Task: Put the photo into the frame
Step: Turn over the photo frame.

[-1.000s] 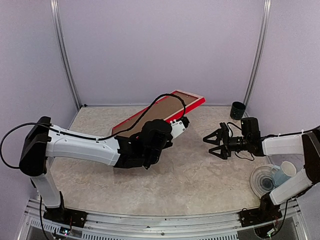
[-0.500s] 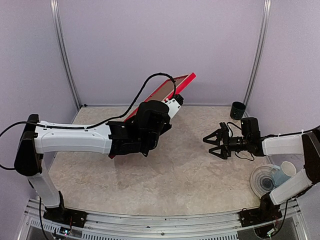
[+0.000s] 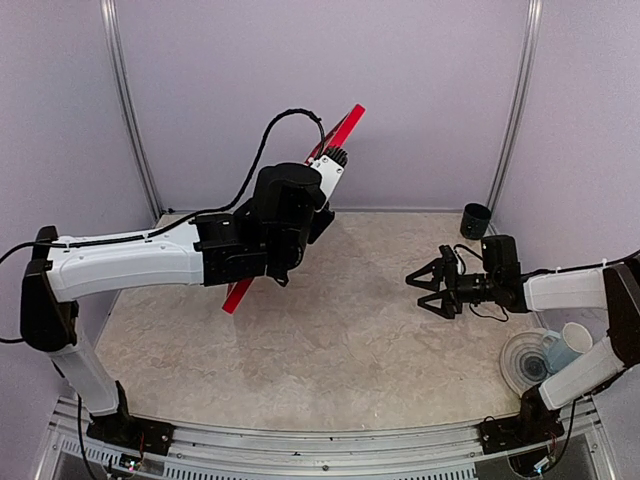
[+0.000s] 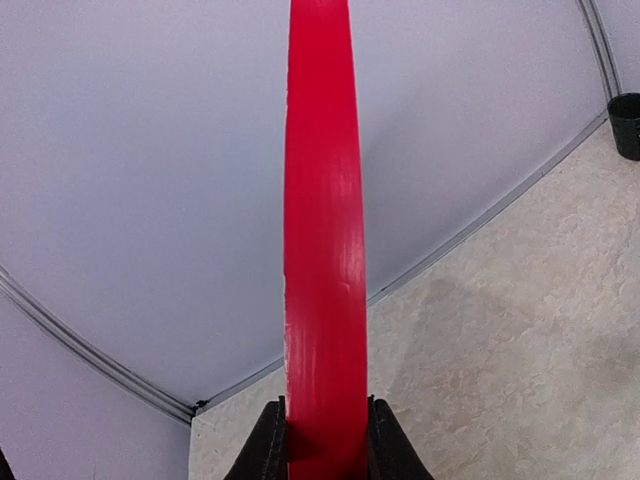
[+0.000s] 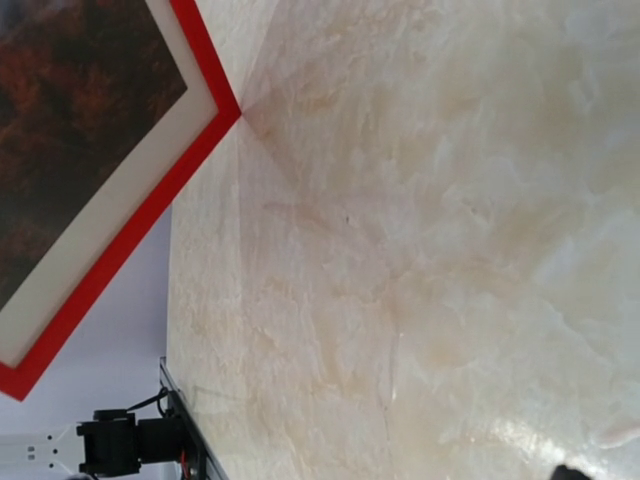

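My left gripper (image 3: 333, 158) is shut on one edge of the red frame (image 3: 346, 124) and holds it tilted up in the air at the back middle. The top view sees the frame edge-on, and its lower end (image 3: 237, 296) pokes out below the arm. In the left wrist view the frame's red edge (image 4: 322, 250) runs straight up from between the fingers of the left gripper (image 4: 322, 445). The right wrist view shows the frame's front (image 5: 120, 252) with the photo (image 5: 70, 110) inside it, dark red trees within a pale border. My right gripper (image 3: 419, 288) hovers open and holds nothing at the right.
A black cup (image 3: 476, 220) stands at the back right corner. A clear plate (image 3: 520, 362) with a pale cup (image 3: 566, 346) on it lies at the near right by the right arm. The back wall is close behind the raised frame.
The left arm has lifted the frame higher and swung it up and to the left, from a slant to a steeper tilt. The right arm has not moved.
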You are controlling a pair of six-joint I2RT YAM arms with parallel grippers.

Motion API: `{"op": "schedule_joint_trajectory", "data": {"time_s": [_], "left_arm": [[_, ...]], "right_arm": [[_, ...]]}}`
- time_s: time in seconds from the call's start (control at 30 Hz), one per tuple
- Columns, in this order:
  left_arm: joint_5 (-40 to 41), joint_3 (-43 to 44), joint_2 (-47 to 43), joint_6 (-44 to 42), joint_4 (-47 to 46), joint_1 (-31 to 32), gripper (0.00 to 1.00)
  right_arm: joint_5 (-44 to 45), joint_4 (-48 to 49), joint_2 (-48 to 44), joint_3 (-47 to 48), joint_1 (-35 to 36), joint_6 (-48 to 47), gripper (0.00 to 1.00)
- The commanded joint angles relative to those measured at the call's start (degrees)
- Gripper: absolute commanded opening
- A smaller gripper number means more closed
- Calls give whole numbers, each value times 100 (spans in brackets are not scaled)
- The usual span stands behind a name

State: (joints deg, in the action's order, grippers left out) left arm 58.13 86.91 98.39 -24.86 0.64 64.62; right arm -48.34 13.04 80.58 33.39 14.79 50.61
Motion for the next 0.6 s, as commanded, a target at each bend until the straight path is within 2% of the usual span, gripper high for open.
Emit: {"op": "schedule_joint_trajectory", "data": {"time_s": [0.0,0.57], "left_arm": [[160,412,-486,273,-369,-37,3],[-544,510,-1002,1310,216,-276,4]], "right_arm": [[44,15,73,-42,-64,-9,99],[61,35,81,-69,-64,2,99]]}}
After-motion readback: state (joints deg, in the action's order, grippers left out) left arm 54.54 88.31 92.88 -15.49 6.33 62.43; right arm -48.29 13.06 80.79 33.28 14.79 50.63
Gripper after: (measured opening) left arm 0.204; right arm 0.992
